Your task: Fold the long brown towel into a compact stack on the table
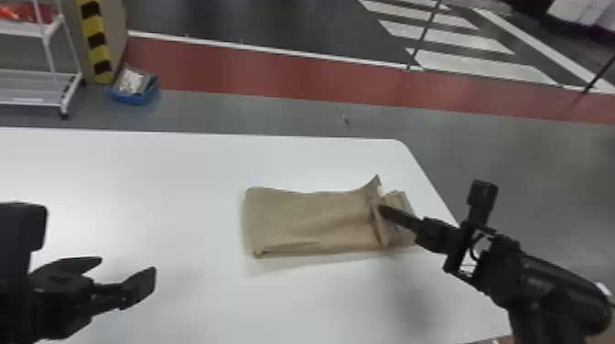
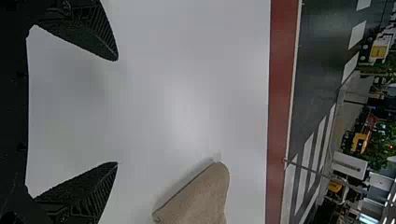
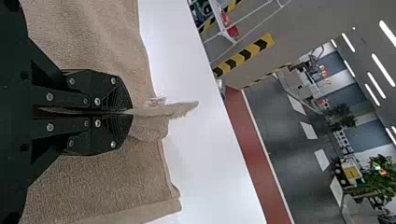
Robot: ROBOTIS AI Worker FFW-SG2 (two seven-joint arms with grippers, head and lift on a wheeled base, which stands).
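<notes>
Right claw: (image 1: pixel 382 209) closed on a pinched ridge of the long brown towel (image 1: pixel 311 219), near the towel's right end.
Right claw's own view: the two black fingers (image 3: pixel 119 91) lie side by side with cloth clenched between them; a thin lip of fabric sticks out past their tips.
Right arm: (image 1: pixel 549 279) comes in at the lower right and slants inward and down to the towel, its claw pointing left and away from the robot.
Towel: on the counter (image 1: pixel 137 183), right of the middle in the head view, folded into a long flat bundle, its long side running left to right; the left part lies fairly smooth.
Towel's right end: an edge stands up in a peak beside the claw, with more layers lying beyond it.
Left claw: (image 1: pixel 127 265) released and holding nothing, fingers spread wide, over the near left part of the counter, well apart from the towel.
Left arm: (image 1: pixel 55 302) enters from the lower left, claw pointing right.
Blue bin: (image 1: pixel 132 98) on the floor beyond the counter, with something whitish in it.
White rack: (image 1: pixel 50 73) left of the bin, something red (image 1: pixel 23 13) on its upper shelf.
Post: (image 1: pixel 96 41) yellow and black stripes, between rack and bin.
</notes>
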